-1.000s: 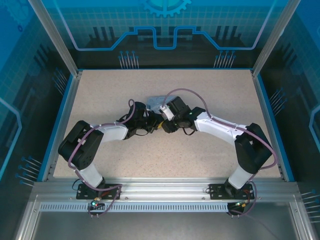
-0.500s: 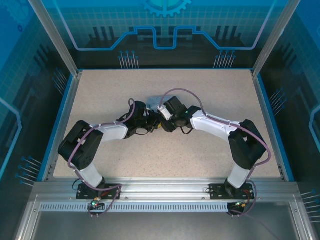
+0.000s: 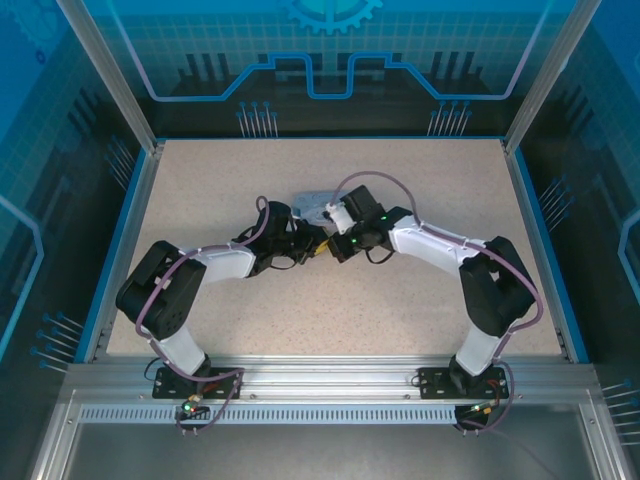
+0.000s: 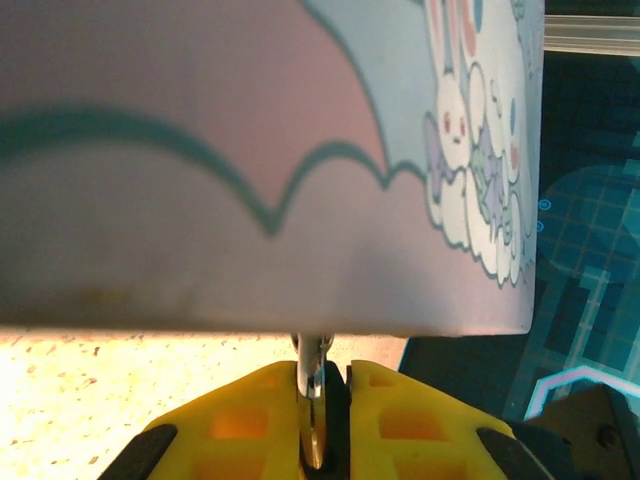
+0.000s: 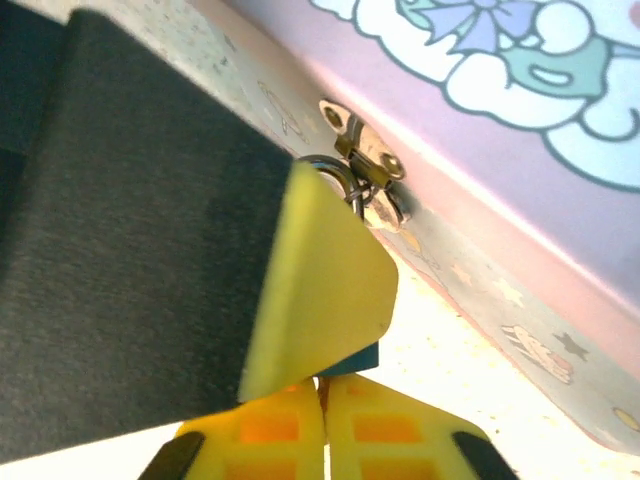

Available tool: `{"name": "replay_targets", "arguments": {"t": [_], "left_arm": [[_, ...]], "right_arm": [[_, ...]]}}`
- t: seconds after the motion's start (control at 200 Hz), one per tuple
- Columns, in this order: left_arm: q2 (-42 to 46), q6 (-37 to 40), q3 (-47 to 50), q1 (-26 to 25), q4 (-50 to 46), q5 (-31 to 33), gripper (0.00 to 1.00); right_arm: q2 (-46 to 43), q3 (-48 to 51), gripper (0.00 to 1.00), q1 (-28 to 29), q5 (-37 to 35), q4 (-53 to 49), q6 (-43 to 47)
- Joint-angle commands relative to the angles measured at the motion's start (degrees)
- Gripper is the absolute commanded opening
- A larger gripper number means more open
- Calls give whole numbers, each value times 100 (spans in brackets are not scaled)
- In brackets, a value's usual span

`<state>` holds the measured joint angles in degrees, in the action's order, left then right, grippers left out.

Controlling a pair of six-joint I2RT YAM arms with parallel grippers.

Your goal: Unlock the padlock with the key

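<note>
Pastel tin (image 4: 200,200) printed with bunny cartoons, shiny metal hasp (image 5: 365,160); left tool (image 4: 322,395) pinches the thin grey-metal padlock (image 4: 312,375); right tool (image 5: 322,400) pads together, contents unclear.

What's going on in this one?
Both arms meet at the pale cartoon tin. The left gripper is pinched shut on a thin metal piece just under the tin's edge, apparently the padlock, whose shackle hangs through the tin's hasp. The right gripper sits just below, fingers together; whether it holds the key is hidden. The shackle is not yet out of the hasp.
</note>
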<state>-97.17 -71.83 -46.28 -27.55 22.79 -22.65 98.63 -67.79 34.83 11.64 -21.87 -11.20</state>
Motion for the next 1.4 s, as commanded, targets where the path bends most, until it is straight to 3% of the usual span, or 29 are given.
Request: {"name": "replay_targets", "arguments": {"t": [0.0, 0.195, 0.27, 0.38, 0.59, 0.805, 1.061, 1.396], "left_arm": [[41, 106, -103, -4, 77, -215, 0], [23, 281, -62, 0, -31, -184, 0], [13, 388, 6, 3, -97, -203, 0], [13, 607, 144, -6, -270, -213, 6], [35, 895, 427, -12, -368, -269, 41], [432, 1213, 475, -7, -802, -217, 61], [1287, 1654, 410, 140, -1713, 105, 72], [1701, 2246, -92, 903, -2551, 373, 85]], "right_arm": [[-395, 162, 32, -212, 1072, 441, -399], [-906, 815, 56, -556, 1184, 764, -744], [-968, 1099, 59, -673, 1320, 1072, -1025], [-845, 1290, 60, -667, 1443, 1460, -1400], [-508, 1461, 60, -601, 1328, 2080, -1997], [-233, 1453, 60, -479, 1179, 2299, -2290], [-40, 1363, 60, -256, 1115, 2371, -2413], [-953, 1869, 61, 151, 541, 2178, -2504]]}}
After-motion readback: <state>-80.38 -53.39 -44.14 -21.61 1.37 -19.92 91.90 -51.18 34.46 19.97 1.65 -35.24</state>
